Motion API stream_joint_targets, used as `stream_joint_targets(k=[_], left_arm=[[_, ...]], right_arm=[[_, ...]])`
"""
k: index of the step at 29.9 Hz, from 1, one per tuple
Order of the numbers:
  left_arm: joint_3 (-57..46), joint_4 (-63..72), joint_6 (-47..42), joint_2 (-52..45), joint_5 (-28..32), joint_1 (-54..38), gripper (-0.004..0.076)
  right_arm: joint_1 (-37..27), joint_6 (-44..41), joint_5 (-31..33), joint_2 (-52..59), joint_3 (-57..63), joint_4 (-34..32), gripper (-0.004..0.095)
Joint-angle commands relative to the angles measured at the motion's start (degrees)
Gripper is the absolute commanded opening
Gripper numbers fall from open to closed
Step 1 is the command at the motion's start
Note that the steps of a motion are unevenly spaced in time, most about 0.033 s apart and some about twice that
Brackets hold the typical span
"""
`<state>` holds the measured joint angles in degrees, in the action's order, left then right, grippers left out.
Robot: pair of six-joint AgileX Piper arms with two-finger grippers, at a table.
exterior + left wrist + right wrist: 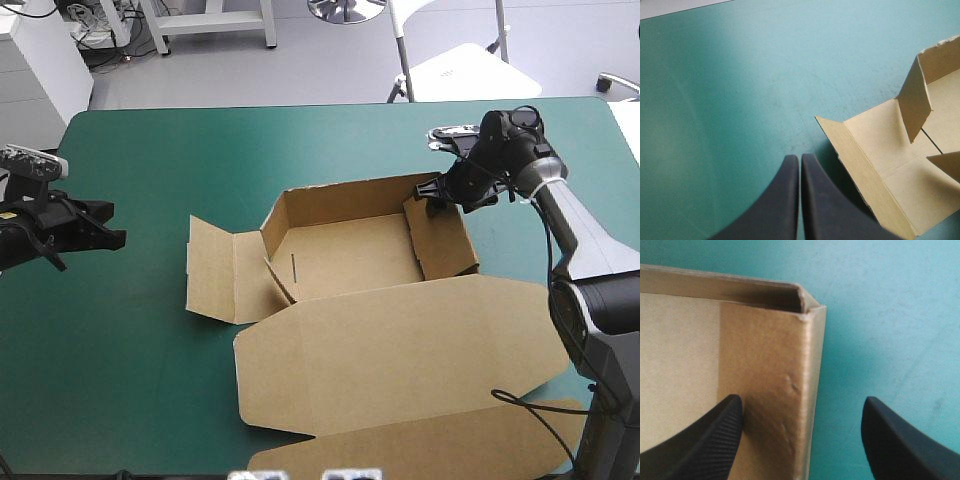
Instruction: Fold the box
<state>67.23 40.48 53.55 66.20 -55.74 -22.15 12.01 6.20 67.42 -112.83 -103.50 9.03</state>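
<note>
On the table [130,380], the box [350,255] (lid lying flat): right gripper [800,407] fingers spread astride its far-right wall; left gripper [800,159] fingers clenched, well left of it, open table between.

The brown box [365,300] lies mid-table as an open tray, walls raised, lid flat toward the near edge.

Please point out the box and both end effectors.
box [345,255], high view, on its bare floor panel.
left end effector [799,159], left wrist view, at the shut fingertips.
right end effector [802,400], right wrist view, midway between its open fingers.
</note>
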Motion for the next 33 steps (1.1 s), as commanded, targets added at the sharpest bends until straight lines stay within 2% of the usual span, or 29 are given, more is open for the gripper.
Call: stream_joint_targets(k=[1, 9, 18, 27, 33], left_arm=[[1.33, 3.16, 0.04, -0.87, 1.96, -0.07, -0.0001], [1.33, 3.16, 0.04, -0.84, 1.86, -0.07, -0.0001], [1.33, 3.16, 0.04, -0.84, 1.85, -0.07, -0.0001], [1.33, 3.16, -0.45, -0.84, 1.53, -0.07, -0.001], [1.33, 3.16, -0.45, -0.84, 1.53, -0.07, -0.001]], right_arm=[[-0.2, 0.07, 3.21, 3.83, -5.15, 0.38, 0.0658], [-0.2, -1.0, 4.47, 10.6, -6.19, 2.14, 0.0658], [-0.2, -1.31, 4.47, 19.89, 2.8, 1.67, 0.0658], [-0.2, 0.52, 4.47, 20.89, 11.79, 1.58, 0.0657], [-0.2, 0.69, 3.94, 20.89, 14.81, -1.43, 0.0657]])
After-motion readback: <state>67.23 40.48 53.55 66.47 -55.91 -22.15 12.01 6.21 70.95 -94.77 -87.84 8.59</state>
